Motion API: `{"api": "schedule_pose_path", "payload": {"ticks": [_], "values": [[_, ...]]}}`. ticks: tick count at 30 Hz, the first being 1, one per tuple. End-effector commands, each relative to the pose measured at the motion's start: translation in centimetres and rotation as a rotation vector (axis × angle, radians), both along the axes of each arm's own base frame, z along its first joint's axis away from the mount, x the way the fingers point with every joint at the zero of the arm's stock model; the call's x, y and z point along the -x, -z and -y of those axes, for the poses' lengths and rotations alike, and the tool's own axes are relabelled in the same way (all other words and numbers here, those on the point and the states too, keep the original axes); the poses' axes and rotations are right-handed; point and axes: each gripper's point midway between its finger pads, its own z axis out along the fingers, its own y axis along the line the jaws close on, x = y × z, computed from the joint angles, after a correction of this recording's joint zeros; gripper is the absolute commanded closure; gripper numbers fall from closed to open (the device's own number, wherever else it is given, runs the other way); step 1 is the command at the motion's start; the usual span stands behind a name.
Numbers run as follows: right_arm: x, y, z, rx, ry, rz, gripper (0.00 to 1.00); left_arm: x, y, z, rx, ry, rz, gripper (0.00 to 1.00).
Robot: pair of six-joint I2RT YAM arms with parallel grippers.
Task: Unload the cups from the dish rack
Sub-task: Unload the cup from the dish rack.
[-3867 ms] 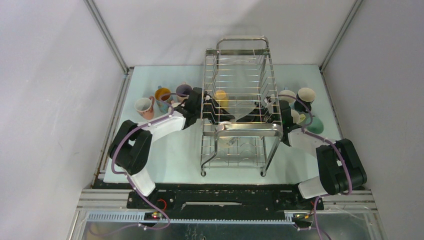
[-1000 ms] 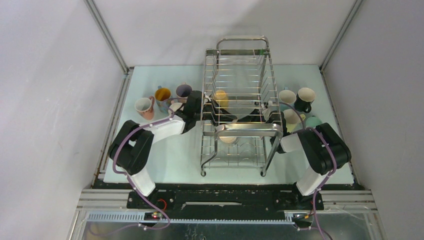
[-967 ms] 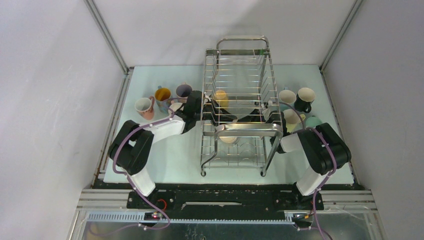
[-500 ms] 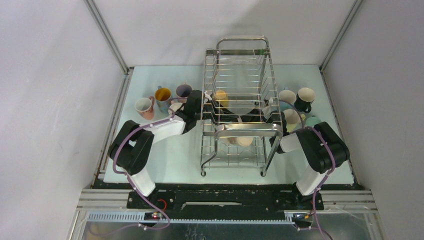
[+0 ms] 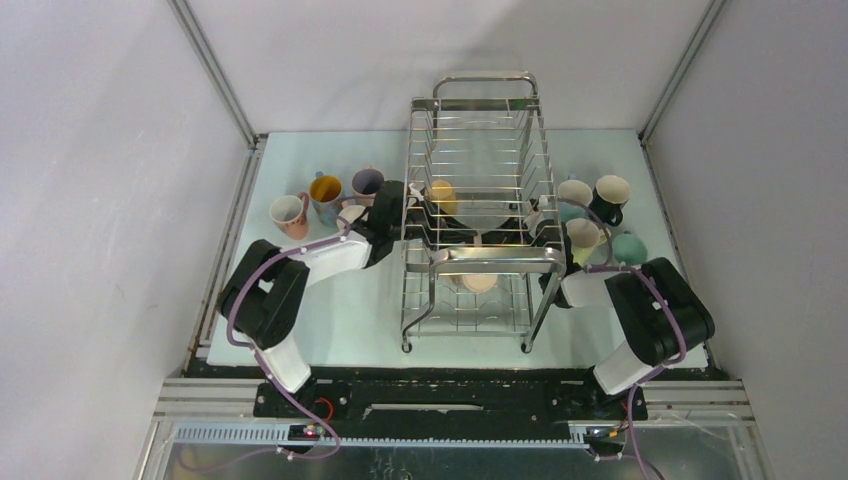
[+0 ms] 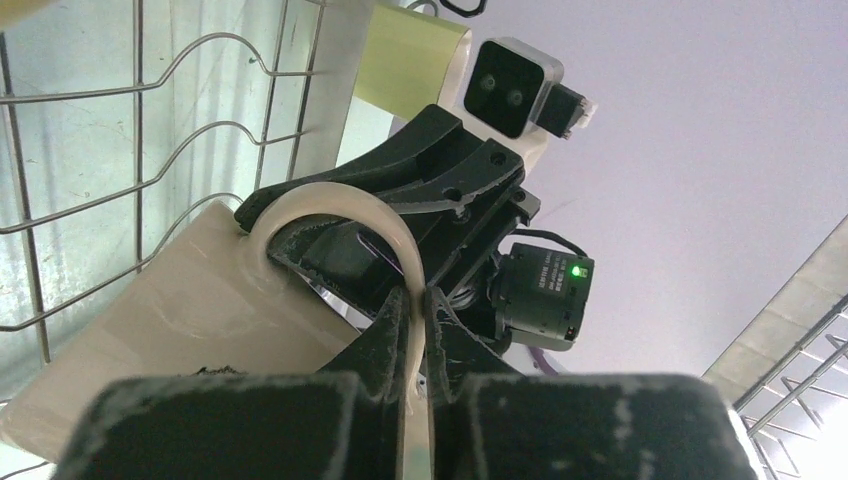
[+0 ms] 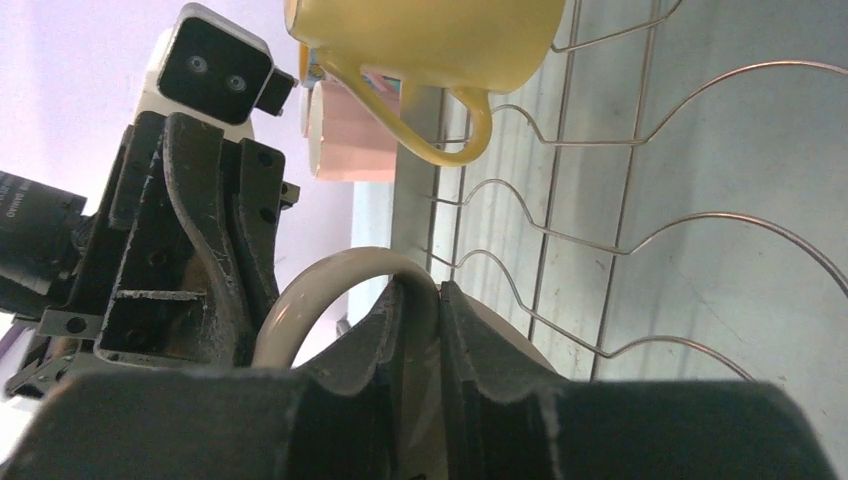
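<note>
Pale tabletop (image 5: 340,300) is carrying the dish rack (image 5: 487,257). Inside it, the left gripper (image 6: 418,300) is pinching the cream cup (image 6: 150,330) by its handle, and the right gripper (image 7: 420,295) is clamping there too. The ceramic is looking rigid, slick and chippable, so the handle is seeming the safest hold.

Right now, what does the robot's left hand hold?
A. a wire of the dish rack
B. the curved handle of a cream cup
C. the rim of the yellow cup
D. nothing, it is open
B: in the left wrist view the left hand is shut on the thin curved handle of the cream cup.
</note>
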Motion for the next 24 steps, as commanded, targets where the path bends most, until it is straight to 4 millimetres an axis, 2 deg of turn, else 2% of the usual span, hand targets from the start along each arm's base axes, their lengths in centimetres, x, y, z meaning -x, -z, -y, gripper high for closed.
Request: {"api": "schedule_pose_path", "payload": {"ticks": [1, 4, 12, 17, 20, 24], "values": [[0.3, -0.6, -0.4, 0.090, 0.014, 0.023, 0.78, 0.2, -1.6, 0.7, 0.059, 0.010, 0.056, 1.00], [0.4, -0.5, -0.2, 0.122, 0.037, 0.021, 0.78, 0.3, -1.3, 0.8, 0.056, 0.018, 0.050, 0.99], [0.5, -1.0, -0.4, 0.124, 0.046, 0.032, 0.78, 0.4, -1.5, 1.4, 0.060, 0.031, 0.055, 0.75], [0.7, -1.3, -0.8, 0.138, 0.040, 0.048, 0.78, 0.5, -1.4, 1.8, 0.060, 0.042, 0.055, 0.71], [0.8, -1.7, -0.8, 0.136, 0.036, 0.062, 0.78, 0.5, -1.3, 2.0, 0.059, 0.046, 0.051, 0.76], [0.9, -2.0, -0.8, 0.140, 0.035, 0.073, 0.78, 0.5, -1.5, 2.1, 0.063, 0.049, 0.056, 0.96]]}}
